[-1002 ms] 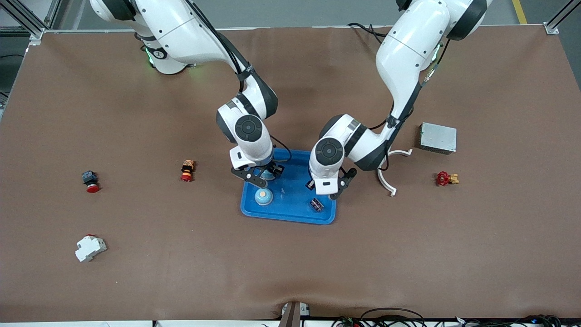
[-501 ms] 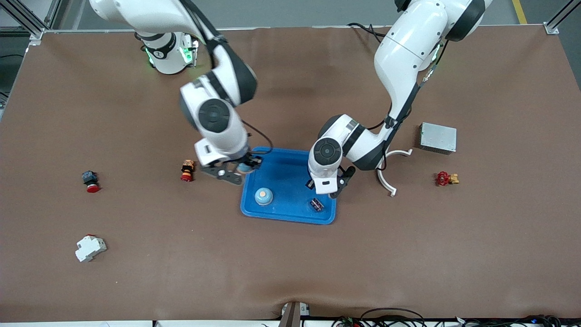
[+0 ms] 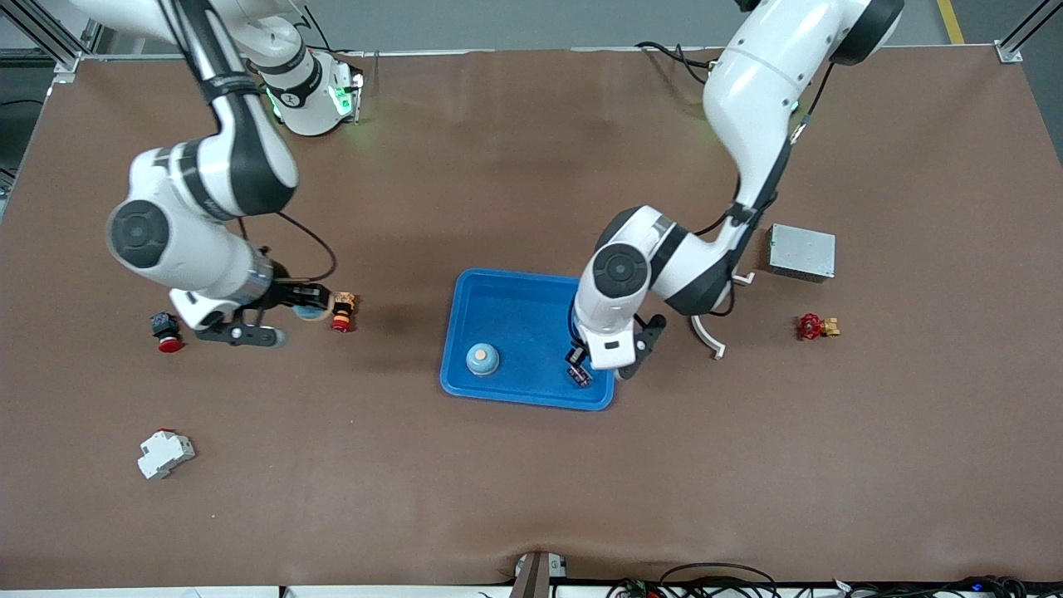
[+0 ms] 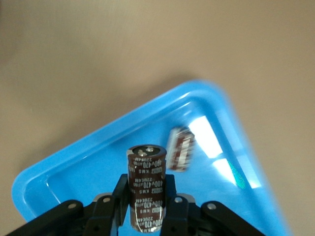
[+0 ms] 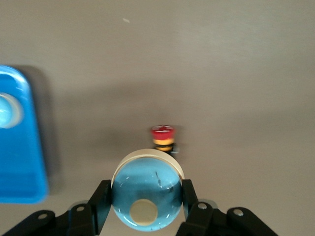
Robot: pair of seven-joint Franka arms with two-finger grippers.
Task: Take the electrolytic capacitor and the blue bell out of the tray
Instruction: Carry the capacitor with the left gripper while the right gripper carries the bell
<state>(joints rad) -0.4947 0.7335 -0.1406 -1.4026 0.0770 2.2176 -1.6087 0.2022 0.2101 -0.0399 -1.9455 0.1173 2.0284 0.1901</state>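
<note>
- Surface: brown mat over whole top, wrinkled along the edge nearest the front cam; cables hang over that edge.
- Room: grey floor past the arms' bases, alu frame posts at the corners, yellow floor stripe at one corner.
- Blue tray mid-surface. In it: a blue bell w/ tan button, upright, near the tray's front edge.
- Left tool over the tray's corner toward the left arm's end, clamped on a capacitor, dark brown sleeve w/ white print, held upright btwn the fingers.
- Second capacitor lies on its side on the tray floor, under/just beside the held one; in front view visible just below the tool's fingers.
- Right tool over bare surface toward the right arm's end, well apart from tray, clamped on a second blue bell.
- Red/yellow push button on the surface just beside the right tool.
- Other items: dark switch w/ red cap, white breaker nearer front cam, grey metal box, red valve, white curved clip partly hidden by left arm.
- Hard to tell: print on capacitor only partly legible; right wrist view blurred at tray edge.
</note>
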